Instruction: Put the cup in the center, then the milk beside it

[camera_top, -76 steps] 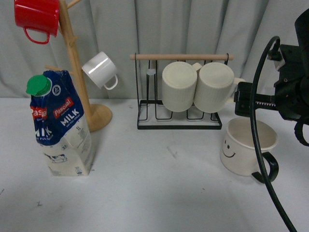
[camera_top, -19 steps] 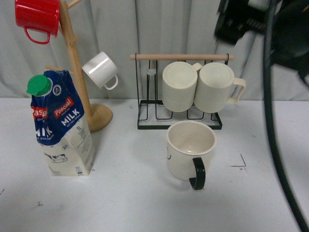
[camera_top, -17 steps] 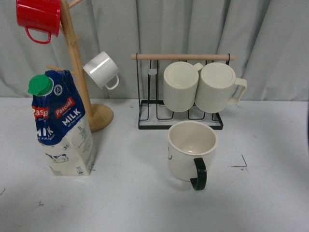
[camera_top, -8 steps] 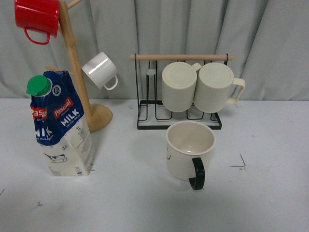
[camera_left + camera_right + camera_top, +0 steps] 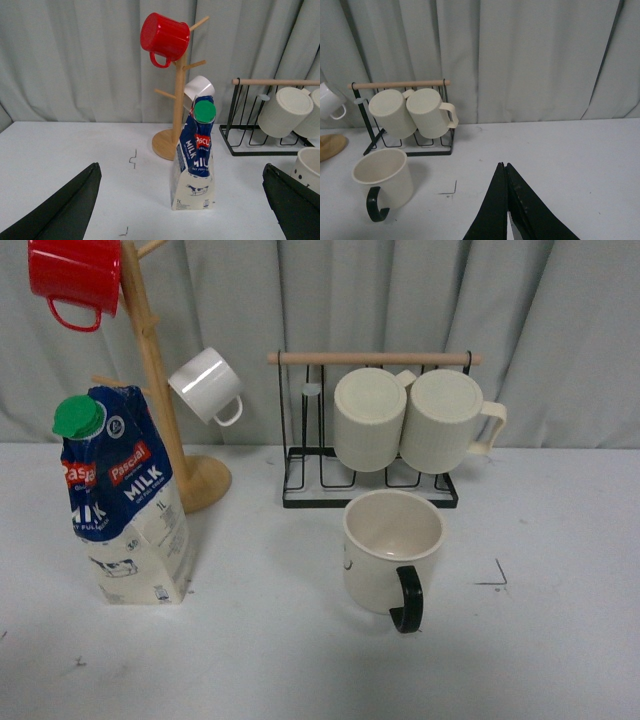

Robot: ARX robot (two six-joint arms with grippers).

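Note:
The cup [image 5: 390, 552], cream with a black handle turned towards me, stands upright on the center [image 5: 290, 615] just in front of the wire rack. It also shows in the right wrist view [image 5: 385, 177] and at the edge of the left wrist view [image 5: 310, 167]. The milk [image 5: 125, 505] stands upright at the left, well apart from the cup. In the left wrist view the milk [image 5: 195, 160] stands ahead of my left gripper [image 5: 181, 169], which is open and empty. My right gripper [image 5: 503, 166] is shut and empty, off to the cup's right. Neither gripper shows in the front view.
A black wire rack [image 5: 370, 495] holding two ribbed cream mugs [image 5: 405, 420] stands right behind the cup. A wooden mug tree [image 5: 160, 390] with a red mug [image 5: 75, 275] and a small white mug [image 5: 207, 385] stands behind the milk. A black corner mark [image 5: 497, 577] lies to the cup's right.
The cup has moved from the right side to the middle in front of the rack. My right arm let it go, rose and left the front view. The milk has not moved.

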